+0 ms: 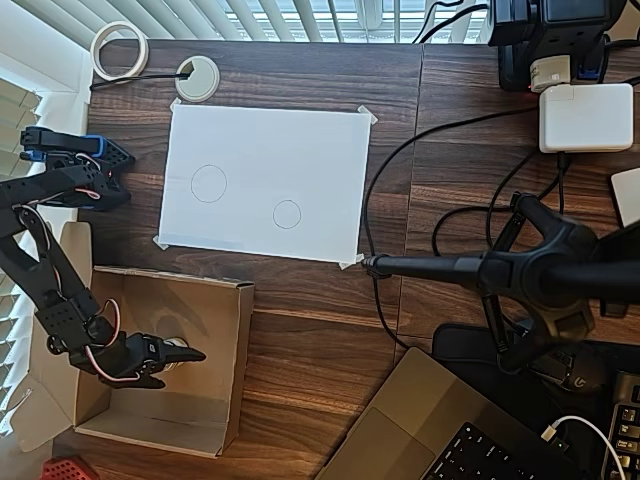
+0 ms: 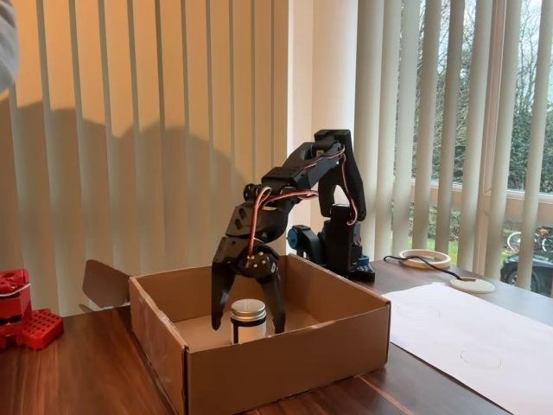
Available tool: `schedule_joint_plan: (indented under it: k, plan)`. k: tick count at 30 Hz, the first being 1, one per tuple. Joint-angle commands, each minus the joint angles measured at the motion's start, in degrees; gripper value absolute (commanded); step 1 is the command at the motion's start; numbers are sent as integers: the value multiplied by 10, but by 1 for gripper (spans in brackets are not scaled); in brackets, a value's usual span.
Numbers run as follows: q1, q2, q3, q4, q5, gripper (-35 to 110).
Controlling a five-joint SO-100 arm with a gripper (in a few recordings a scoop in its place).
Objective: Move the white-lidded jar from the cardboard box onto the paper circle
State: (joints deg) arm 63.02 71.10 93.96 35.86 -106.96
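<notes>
Straddling the little round white-lidded jar (image 2: 248,319), the black two-finger claw (image 2: 249,322) hangs spread open, one finger on each side and, far as I can tell, not squeezing yet, with the jar standing upright on the floor of the brown corrugated cardboard box (image 2: 285,372). My guess is it's light and rigid with smooth, slick walls, so I'd pinch the body just under the lid, not the lid itself. It's got to go to the smaller pencil-drawn paper circle (image 1: 287,214), well apart from the box.
</notes>
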Motion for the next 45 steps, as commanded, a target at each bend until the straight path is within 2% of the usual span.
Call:
schedule_joint_plan:
  k: [1, 18, 31, 39, 45]
  plan:
    - [8, 27, -28, 30, -25, 48]
    - [31, 33, -32, 42, -90, 47]
    - [28, 33, -18, 54, -91, 44]
    - [18, 35, -16, 54, -70, 40]
    - [11, 41, -8, 54, -62, 30]
